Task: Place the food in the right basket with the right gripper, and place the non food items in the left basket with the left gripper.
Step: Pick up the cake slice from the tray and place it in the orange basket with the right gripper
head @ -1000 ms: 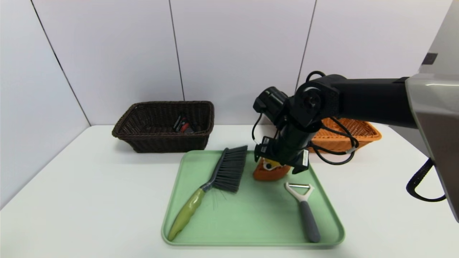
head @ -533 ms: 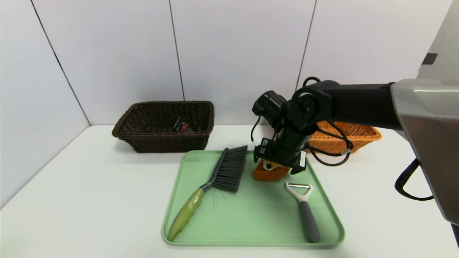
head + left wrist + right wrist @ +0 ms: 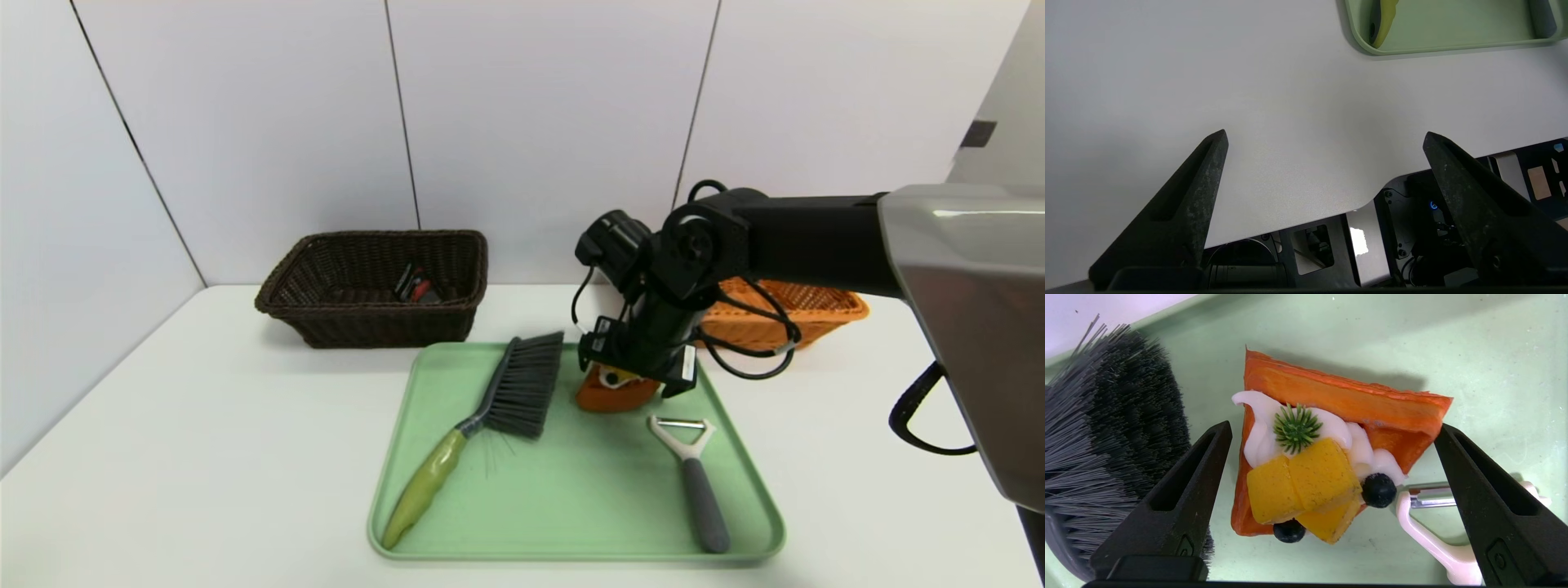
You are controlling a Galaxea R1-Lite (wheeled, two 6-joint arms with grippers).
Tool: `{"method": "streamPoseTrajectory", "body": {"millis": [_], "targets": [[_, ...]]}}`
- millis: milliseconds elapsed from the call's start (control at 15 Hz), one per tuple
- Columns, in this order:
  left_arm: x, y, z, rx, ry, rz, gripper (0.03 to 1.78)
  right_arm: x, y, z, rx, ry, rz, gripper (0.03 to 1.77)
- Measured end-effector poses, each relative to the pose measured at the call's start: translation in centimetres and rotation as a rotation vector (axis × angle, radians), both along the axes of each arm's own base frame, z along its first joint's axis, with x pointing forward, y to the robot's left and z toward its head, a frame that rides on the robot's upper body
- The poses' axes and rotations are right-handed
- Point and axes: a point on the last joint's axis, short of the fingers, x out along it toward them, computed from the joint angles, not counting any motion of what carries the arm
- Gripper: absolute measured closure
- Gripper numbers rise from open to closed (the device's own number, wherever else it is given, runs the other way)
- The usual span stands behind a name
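Observation:
A toy cake slice (image 3: 614, 394) (image 3: 1331, 457), orange with cream, yellow fruit and dark berries, lies at the back of the green tray (image 3: 571, 506). My right gripper (image 3: 624, 382) (image 3: 1334, 426) is down over the slice and open, one finger on each side, the slice loose between them. A grey-bristled brush (image 3: 506, 400) (image 3: 1106, 428) with a green handle lies left of the slice. A white peeler (image 3: 694, 474) (image 3: 1437, 535) with a grey handle lies to its right. My left gripper (image 3: 1325, 134) hangs open and empty over the table's near edge, outside the head view.
The dark brown left basket (image 3: 375, 286) stands at the back left with small dark items inside. The orange right basket (image 3: 816, 306) stands behind the right arm, partly hidden by it and its cables. The tray's near corner (image 3: 1367, 45) shows in the left wrist view.
The right arm has sunk a little and shifted left, bringing its gripper lower around the cake slice. Brush, peeler and left gripper have not moved.

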Motion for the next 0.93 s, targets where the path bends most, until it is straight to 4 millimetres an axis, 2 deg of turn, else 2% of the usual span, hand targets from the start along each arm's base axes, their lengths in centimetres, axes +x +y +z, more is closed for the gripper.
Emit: {"method": "streamPoseTrajectory", "body": {"millis": [133, 333, 667, 933], "targets": [[0.1, 0.0, 0.0, 0.001, 0.002, 0.000, 0.12, 0.0, 0.0, -0.1, -0.001, 0.001, 0.002, 0.50], [0.2, -0.1, 0.1, -0.002, -0.008, 0.001, 0.12, 0.0, 0.1, -0.1, -0.003, 0.001, 0.008, 0.74], [0.3, -0.1, 0.1, -0.002, -0.005, 0.001, 0.12, -0.2, 0.1, 0.2, -0.005, -0.003, 0.023, 0.84], [0.3, -0.1, 0.1, -0.002, -0.005, 0.001, 0.12, -0.9, 0.2, 1.6, 0.006, -0.035, 0.052, 0.86]]}}
